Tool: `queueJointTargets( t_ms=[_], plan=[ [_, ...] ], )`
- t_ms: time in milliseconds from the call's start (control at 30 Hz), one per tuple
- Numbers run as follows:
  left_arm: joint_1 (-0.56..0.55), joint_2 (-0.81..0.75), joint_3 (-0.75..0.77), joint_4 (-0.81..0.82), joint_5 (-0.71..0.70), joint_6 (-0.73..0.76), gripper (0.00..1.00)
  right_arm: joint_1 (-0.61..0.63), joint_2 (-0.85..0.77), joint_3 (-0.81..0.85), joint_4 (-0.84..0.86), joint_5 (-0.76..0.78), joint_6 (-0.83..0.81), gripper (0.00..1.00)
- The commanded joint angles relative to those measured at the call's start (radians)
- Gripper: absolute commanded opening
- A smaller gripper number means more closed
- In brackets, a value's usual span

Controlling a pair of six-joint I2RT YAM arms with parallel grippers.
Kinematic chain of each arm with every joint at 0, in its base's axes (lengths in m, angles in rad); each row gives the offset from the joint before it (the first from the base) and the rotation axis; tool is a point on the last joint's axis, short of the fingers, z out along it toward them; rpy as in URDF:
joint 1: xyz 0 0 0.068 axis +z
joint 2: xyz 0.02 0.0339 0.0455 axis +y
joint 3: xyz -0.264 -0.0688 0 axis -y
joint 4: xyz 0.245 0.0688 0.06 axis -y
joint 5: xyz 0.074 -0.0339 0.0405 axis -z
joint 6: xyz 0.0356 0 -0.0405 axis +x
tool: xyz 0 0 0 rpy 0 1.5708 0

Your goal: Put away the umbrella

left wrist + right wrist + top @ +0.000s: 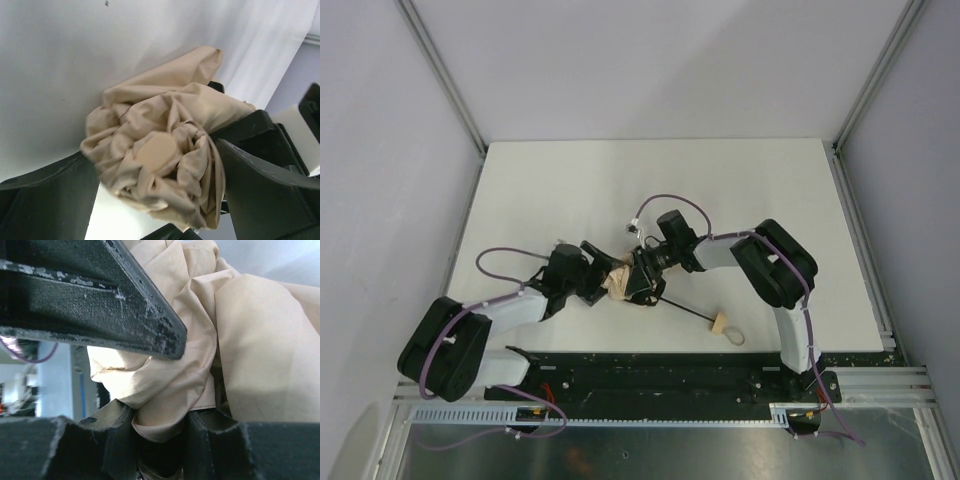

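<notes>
Between the fingers of the left claw sits the bunched cloth of the umbrella, not yet pinched. The right claw is closed on another fold. The shaft lies on the table at mid-table and ends at the handle. If the claws pull apart, the slippery cloth may slide out or tear.

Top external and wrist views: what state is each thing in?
Compact tan-beige fabric umbrella: canopy collapsed and bunched, thin black shaft extended, small tan handle on the white table.
Left gripper: still open around the canopy.
Right gripper: shut on the canopy.
</notes>
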Motion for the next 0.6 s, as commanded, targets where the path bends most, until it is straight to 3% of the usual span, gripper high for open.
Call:
queueJointTargets(
  t_ms=[0, 167, 267, 367, 400, 500, 567],
  plan=[
    [-0.042, 0.071, 0.003, -0.034, -0.044, 0.042, 0.95, -0.009, 0.067, -0.030, 0.096, -0.192, 0.181, 0.00],
    [-0.072, 0.129, 0.003, 0.007, -0.042, 0.015, 0.81, -0.019, 0.093, -0.016, 0.199, -0.222, 0.282, 0.00],
    [-0.080, 0.139, -0.014, 0.035, -0.047, 0.002, 0.62, -0.022, 0.095, -0.005, 0.205, -0.217, 0.291, 0.00],
    [-0.081, 0.126, -0.031, 0.055, -0.069, 0.007, 0.31, -0.025, 0.074, 0.011, 0.102, -0.143, 0.223, 0.01],
    [-0.081, 0.122, -0.036, 0.058, -0.078, 0.008, 0.23, -0.025, 0.060, 0.019, 0.033, -0.091, 0.185, 0.05],
    [-0.081, 0.116, -0.042, 0.063, -0.088, 0.007, 0.04, -0.020, -0.020, 0.030, -0.132, 0.077, 0.096, 0.36],
    [-0.081, 0.120, -0.042, 0.064, -0.085, 0.004, 0.01, -0.002, -0.095, 0.031, -0.228, 0.210, 0.046, 0.67]
  ],
)
